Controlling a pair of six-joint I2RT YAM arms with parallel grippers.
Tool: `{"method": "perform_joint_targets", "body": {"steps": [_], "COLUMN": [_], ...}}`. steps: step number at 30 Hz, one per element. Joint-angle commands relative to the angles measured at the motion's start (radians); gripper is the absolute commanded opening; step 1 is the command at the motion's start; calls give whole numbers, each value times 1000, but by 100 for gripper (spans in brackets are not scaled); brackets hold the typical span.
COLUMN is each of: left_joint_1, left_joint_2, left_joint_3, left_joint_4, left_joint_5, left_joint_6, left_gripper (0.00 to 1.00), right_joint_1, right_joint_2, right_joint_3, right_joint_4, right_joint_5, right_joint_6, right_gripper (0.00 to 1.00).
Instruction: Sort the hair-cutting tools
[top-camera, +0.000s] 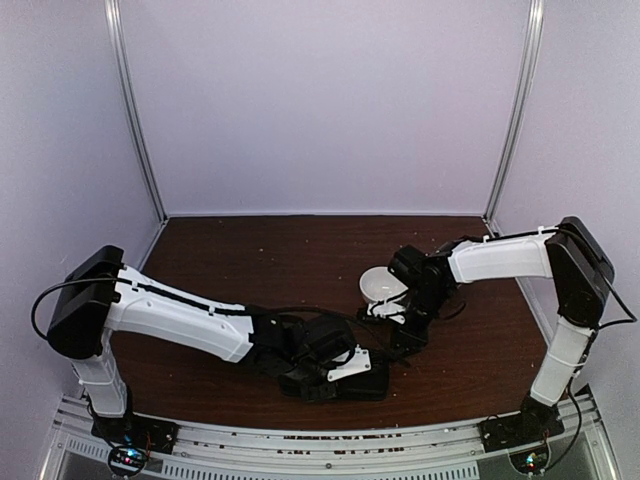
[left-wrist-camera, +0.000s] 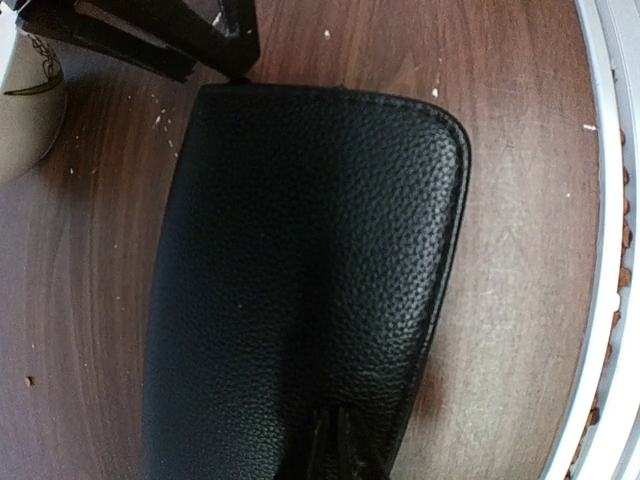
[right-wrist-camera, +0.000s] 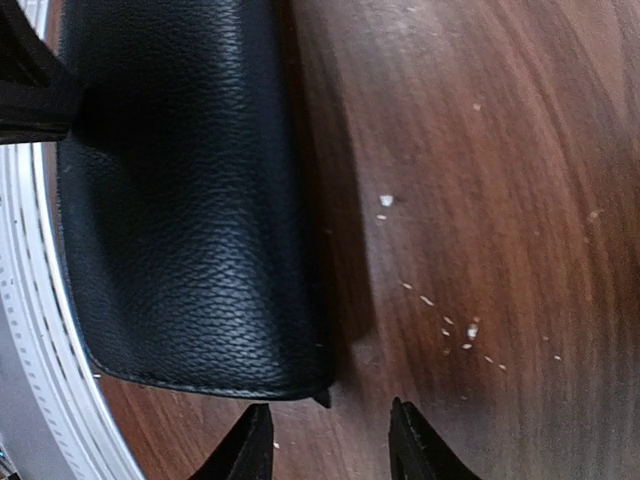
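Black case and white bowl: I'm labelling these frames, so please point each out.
black case (left-wrist-camera: 300, 270): left wrist view, middle of its leather face.
white bowl (top-camera: 378, 285): top external view, its inner wall.

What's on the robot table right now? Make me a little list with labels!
table: brown wood, with pale crumbs
case: black leather case, lying flat near the front edge
bowl: white bowl, farther back than the case
left gripper: over the case, open or shut unclear
right gripper: open, empty, beside the case's edge
scissors: none in view
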Motion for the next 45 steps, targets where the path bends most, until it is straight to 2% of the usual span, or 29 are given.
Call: {"method": "perform_joint_targets", "body": {"steps": [1, 8, 15, 20, 22, 26, 30, 33, 39, 45], "left_joint_1": [28, 28, 29, 28, 29, 24, 1, -17, -53, -85], "left_joint_2": [37, 37, 38, 39, 38, 17, -68, -113, -141, -143], "left_joint_3": [-54, -64, -68, -70, -73, -84, -122, -135, -120, -141], "left_joint_4": [-113, -109, -108, -109, -114, -116, -68, -29, -9, 14], "left_joint_5": [-97, -97, -96, -98, -105, -131, -195, -206, -237, -250], "left_joint_6": [-9, -21, -32, -42, -58, -99, -115, -108, -107, -121], "left_gripper": [8, 9, 9, 9, 10, 21, 28, 30, 31, 31], "right_joint_1": [10, 12, 42, 47, 48, 48, 50, 73, 155, 232], "right_joint_2": [12, 63, 93, 90, 78, 24, -27, -23, 71, 205], "right_joint_3": [-11, 19, 27, 37, 38, 29, 30, 71, 185, 393], "right_joint_4": [-18, 5, -25, -27, -27, -23, -4, -28, -55, -108], "right_joint_5": [-73, -15, -33, -58, -61, -34, 41, 76, 88, 113], "right_joint_6": [-32, 30, 19, 21, 22, 18, 22, 9, 32, 52], "right_gripper": [43, 43, 40, 16, 9, 1, 0, 0, 0, 0]}}
